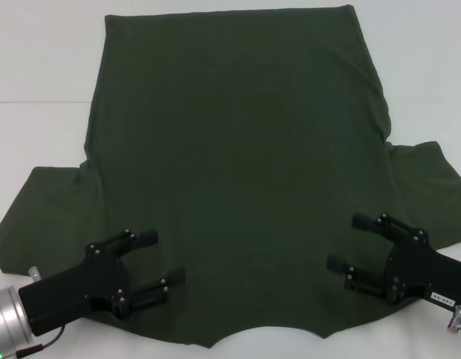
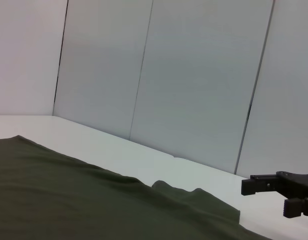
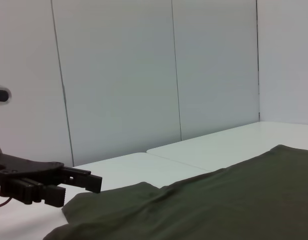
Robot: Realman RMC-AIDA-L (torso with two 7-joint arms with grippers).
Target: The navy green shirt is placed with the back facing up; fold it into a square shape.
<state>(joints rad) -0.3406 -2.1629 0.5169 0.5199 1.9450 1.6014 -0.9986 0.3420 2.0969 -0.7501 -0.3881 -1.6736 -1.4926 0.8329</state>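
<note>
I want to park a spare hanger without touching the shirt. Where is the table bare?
Bare table lies left of the shirt above its left sleeve, and right of it above the right sleeve. The near edge is crowded: the left tool and right tool hover open over the shirt.

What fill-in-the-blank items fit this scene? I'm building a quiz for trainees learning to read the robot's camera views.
1. The navy green shirt lies spread out on a ____ table.
2. The left gripper and right gripper both have their fingers ____.
3. Both grippers are at the shirt's edge ____ to the robot.
4. The shirt's ____ stick out on both sides.

Missing words: white; open; nearest; sleeves
</note>
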